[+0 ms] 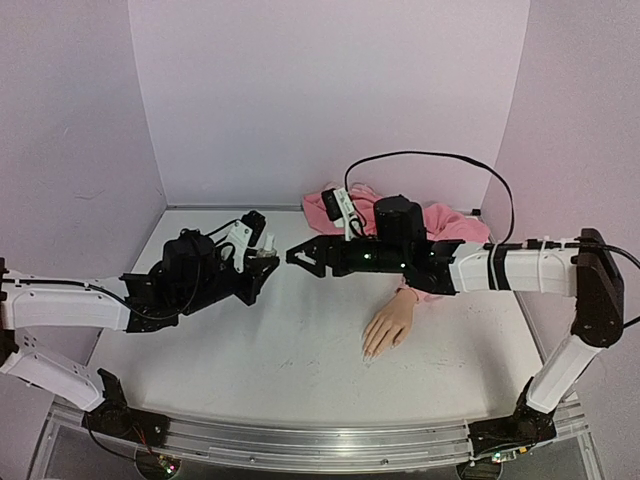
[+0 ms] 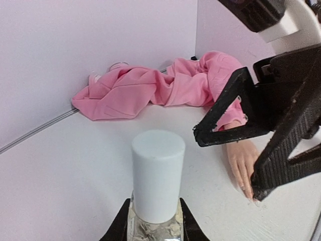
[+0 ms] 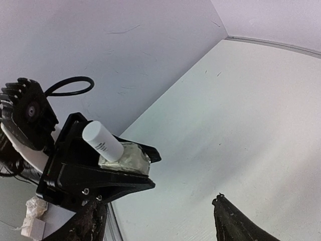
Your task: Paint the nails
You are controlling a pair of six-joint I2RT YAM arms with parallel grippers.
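Observation:
A beige mannequin hand (image 1: pixel 390 322) lies palm down on the white table, its pink hoodie sleeve (image 1: pixel 435 222) running to the back wall. Its small pale nails (image 1: pixel 368 352) point toward the front edge; the hand also shows in the left wrist view (image 2: pixel 244 161). My left gripper (image 1: pixel 262 268) is shut on a small clear bottle with a white cap (image 2: pixel 157 176), held upright above the table; the bottle also shows in the right wrist view (image 3: pixel 108 145). My right gripper (image 1: pixel 300 255) is open and empty, its fingertips (image 2: pixel 203 135) close to the right of the bottle's cap.
The pink sleeve bunches into a pile (image 2: pixel 130 90) against the back wall. Pale lilac walls close in the table on three sides. A black cable (image 1: pixel 430 160) loops above the right arm.

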